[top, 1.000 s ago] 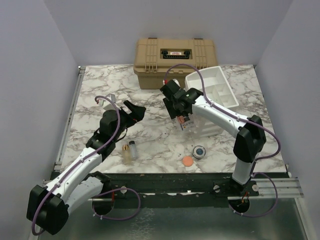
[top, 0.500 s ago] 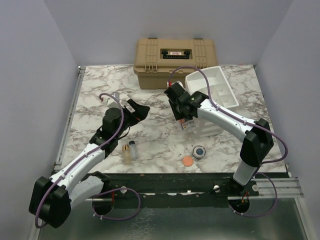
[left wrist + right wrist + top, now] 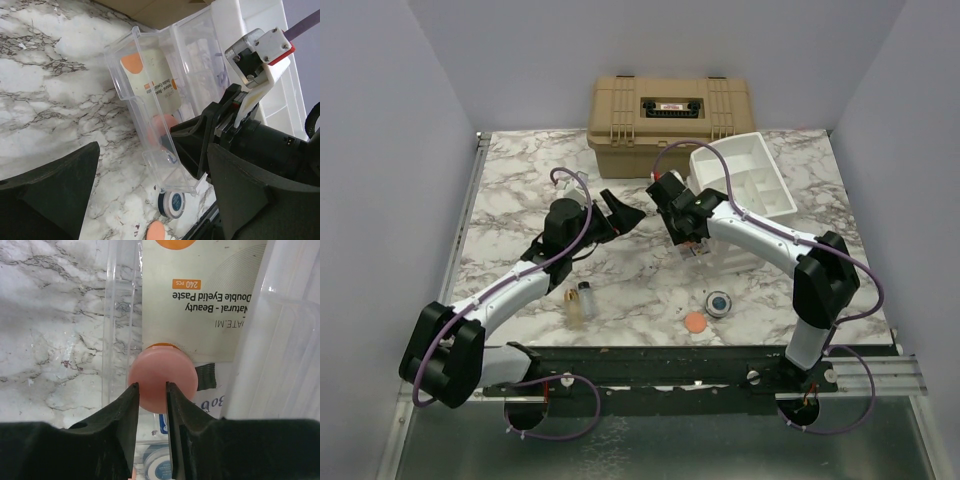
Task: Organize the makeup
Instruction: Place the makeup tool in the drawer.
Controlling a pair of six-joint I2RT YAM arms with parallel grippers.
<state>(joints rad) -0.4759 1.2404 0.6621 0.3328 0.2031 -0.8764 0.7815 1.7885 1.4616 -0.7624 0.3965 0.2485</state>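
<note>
While the left gripper (image 3: pixel 622 207) stands wide open and empty at frame centre, the fingers of the right gripper (image 3: pixel 151 387) leave a narrow gap over the pink disc (image 3: pixel 179 374) in the clear tray (image 3: pixel 131 80); grip unconfirmed. Previously the left gripper sat further left.

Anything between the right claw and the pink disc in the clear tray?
Nothing visible. The pink disc lies in the clear tray, straight beyond the tips of the right claw; the tray's wall runs alongside, not across.
</note>
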